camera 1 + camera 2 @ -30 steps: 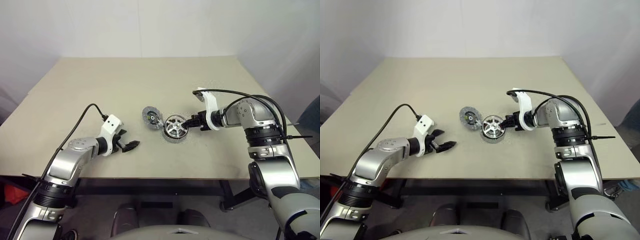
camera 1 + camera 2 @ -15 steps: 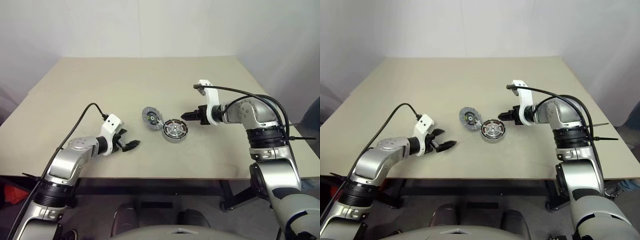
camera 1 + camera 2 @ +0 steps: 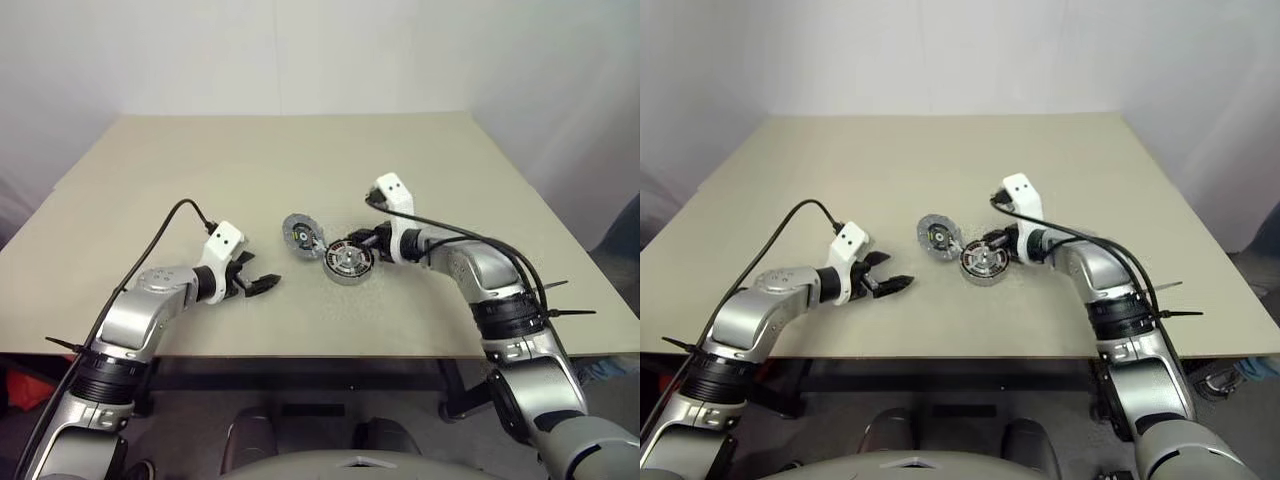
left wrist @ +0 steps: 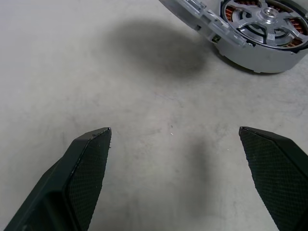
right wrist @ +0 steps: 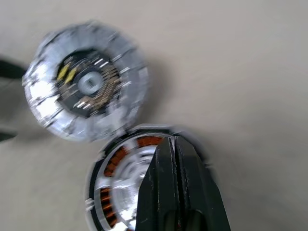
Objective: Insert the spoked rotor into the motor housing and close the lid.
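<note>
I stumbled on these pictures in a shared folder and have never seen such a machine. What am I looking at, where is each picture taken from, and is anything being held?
This is a humanoid robot with two arms, each ending in a two-fingered black tool. The two wide pictures come from cameras in its head, looking down over a beige table. The two close-ups come from cameras on its wrists, looking along the fingers.

Three motor parts are on the table: a silver round motor housing with copper windings, a silver spoked rotor already sitting inside it, and beside it the lid, a silver disc with pale rim segments, propped against the housing's edge.

The left tool hovers open over bare table, holding nothing. The right tool is shut, its fingertips at the housing's top; it grips nothing.
</note>
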Robot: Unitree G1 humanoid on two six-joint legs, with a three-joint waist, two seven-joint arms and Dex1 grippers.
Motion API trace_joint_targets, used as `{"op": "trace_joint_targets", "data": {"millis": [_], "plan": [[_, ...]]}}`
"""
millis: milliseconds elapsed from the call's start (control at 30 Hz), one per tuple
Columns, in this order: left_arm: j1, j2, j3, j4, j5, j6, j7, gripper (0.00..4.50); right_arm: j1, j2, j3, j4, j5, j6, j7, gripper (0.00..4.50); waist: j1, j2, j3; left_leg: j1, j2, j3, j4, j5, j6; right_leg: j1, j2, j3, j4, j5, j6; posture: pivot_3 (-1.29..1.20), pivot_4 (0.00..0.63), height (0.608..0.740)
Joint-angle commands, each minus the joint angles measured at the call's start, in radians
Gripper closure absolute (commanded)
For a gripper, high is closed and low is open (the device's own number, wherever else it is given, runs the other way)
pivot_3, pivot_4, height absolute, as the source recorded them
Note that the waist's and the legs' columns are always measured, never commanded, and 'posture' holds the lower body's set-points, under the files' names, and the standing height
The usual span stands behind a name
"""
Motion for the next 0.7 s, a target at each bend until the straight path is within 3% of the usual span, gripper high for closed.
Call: {"op": "trace_joint_targets", "data": {"millis": [33,233,400,567,700], "plan": [[-0.029,0.014,0.009,-0.010,0.003,-0.015,-0.012,0.00,0.028,-0.011,0.046,-0.066,-0.005,-0.028,0.042,4.49,0.000,0.000,0.000,0.000,0.000,0.000,0.000,0.000,0.000,0.000,0.000,0.000,0.000,0.000,0.000,0.00,0.000,0.740],[-0.036,0.020,0.010,-0.001,0.011,-0.020,-0.016,0.00,0.104,0.001,0.158,0.055,-0.133,-0.156,0.022,4.49,-0.003,-0.003,-0.003,0.004,0.000,0.000,0.000,0.000,0.000,0.004,0.000,0.000,0.000,-0.002,0.003,0.00,0.000,0.740],[-0.040,0.025,0.014,0.003,0.015,-0.023,-0.016,0.00,0.092,0.004,0.093,-0.002,-0.101,-0.222,0.064,4.49,-0.004,-0.005,-0.005,0.010,0.000,-0.001,0.000,0.000,0.000,0.009,0.000,0.000,-0.002,-0.002,0.004,0.00,0.000,0.740],[-0.050,0.016,0.004,0.013,0.018,-0.033,-0.021,0.00,0.012,-0.033,-0.019,-0.113,0.002,-0.279,0.192,4.49,-0.003,-0.004,-0.003,0.004,0.000,-0.002,0.001,0.000,0.000,0.005,0.000,0.000,-0.003,-0.002,0.004,0.00,0.000,0.740],[-0.061,0.009,-0.004,0.029,0.024,-0.053,-0.030,0.00,-0.040,-0.154,0.039,-0.131,-0.054,-0.409,0.355,4.49,-0.001,-0.004,-0.003,0.004,0.000,-0.003,0.002,0.000,0.000,0.006,0.000,0.000,-0.002,-0.002,0.004,0.00,0.000,0.740]]}}
